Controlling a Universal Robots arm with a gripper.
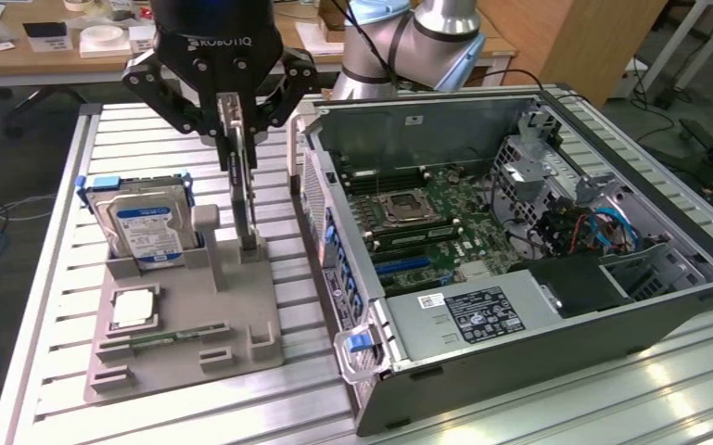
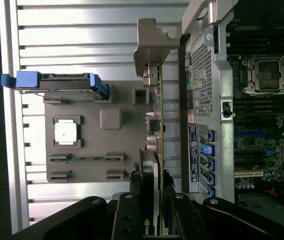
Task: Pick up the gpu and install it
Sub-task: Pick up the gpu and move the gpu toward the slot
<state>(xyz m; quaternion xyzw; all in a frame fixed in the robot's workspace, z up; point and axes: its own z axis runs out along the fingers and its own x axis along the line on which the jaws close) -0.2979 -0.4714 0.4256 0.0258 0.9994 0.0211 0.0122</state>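
Gripper [image 1: 240,139] hangs over the grey fixture [image 1: 189,357] on the slatted table [image 1: 53,324], w/ its fingers [image 1: 214,119] closed on the gpu [image 1: 248,195], one per side, pinching near its top edge. Card is upright, edge-on in the exterior view, and runs straight down from the gripper to the fixture's upright holder. Can't tell whether its lower edge sits in the slot or is just clear of it. In the wrist view the gpu [image 2: 148,170] shows as a thin strip btwn the black fingers [image 2: 131,212], green board edge toward the PC case [image 2: 204,95], black cooler toward the fixture [image 2: 106,165], silver bracket [image 2: 149,45] at the far end, over bare table slats. The card is just beside the case's perforated rear wall, not inside it. Case lies open, on the exterior view's right, motherboard [image 1: 425,222] facing up, power supply [image 1: 480,311] at the near end. Other parts in the fixture: hard drive [image 1: 146,227] w/ blue rails standing on edge, on the exterior view's left of the gpu; CPU chip [image 1: 133,311] lying flat in its pocket; memory stick [image 1: 164,340] in a low slot nearby.
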